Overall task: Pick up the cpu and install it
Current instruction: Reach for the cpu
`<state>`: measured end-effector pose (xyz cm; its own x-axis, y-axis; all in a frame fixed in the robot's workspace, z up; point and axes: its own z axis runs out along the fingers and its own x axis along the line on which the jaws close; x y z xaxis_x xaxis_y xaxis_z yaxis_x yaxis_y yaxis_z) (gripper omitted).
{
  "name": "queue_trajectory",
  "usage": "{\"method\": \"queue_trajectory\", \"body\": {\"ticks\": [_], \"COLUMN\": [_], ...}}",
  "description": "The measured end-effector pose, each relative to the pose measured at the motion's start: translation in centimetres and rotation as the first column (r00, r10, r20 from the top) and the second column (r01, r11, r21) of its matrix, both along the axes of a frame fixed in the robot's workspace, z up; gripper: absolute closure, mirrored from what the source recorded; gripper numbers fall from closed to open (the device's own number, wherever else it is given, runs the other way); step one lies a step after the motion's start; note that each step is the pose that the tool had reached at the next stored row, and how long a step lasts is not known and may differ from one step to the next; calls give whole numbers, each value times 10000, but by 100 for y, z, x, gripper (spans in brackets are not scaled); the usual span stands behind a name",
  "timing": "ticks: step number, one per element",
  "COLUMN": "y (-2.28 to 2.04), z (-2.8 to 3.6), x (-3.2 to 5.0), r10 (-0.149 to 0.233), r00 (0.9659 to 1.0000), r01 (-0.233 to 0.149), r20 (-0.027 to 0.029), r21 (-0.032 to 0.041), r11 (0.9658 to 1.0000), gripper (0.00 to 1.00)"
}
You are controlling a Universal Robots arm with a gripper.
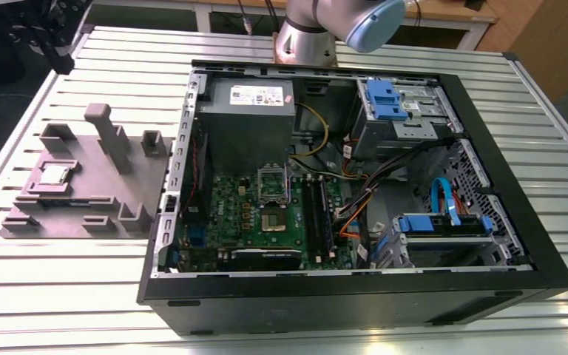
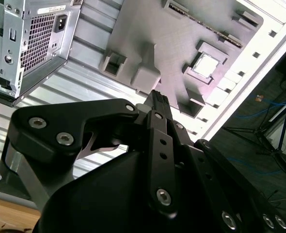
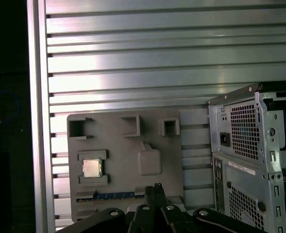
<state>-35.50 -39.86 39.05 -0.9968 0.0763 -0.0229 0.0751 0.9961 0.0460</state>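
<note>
The cpu (image 1: 55,175), a small silvery square chip, lies in a pocket of the grey fixture (image 1: 106,185) on the slatted table, at the exterior view's left of the open computer case. Both wrist views look down on the cpu (image 3: 91,168) (image 2: 206,65) in the fixture (image 3: 123,150) (image 2: 182,39) from well above. My gripper (image 3: 155,187) (image 2: 157,97) hangs high over the fixture, its black fingers shut together with nothing between them. The dark socket (image 1: 272,194) sits on the green motherboard inside the case.
The grey power supply (image 1: 248,111) fills the case's far corner, with its vented back (image 3: 245,141) facing the fixture. Cables and blue drive bays (image 1: 442,222) crowd the case's right. A memory stick (image 3: 109,195) lies along the fixture's edge. A tall post rises from the fixture.
</note>
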Motion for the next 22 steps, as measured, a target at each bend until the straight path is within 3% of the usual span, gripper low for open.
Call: {"method": "queue_trajectory", "body": {"ticks": [22], "y": [0], "z": [0], "x": [-86], "r10": [0], "r00": [10000], "r01": [0], "r20": [0], "r21": [0], "r11": [10000], "gripper": [90]}}
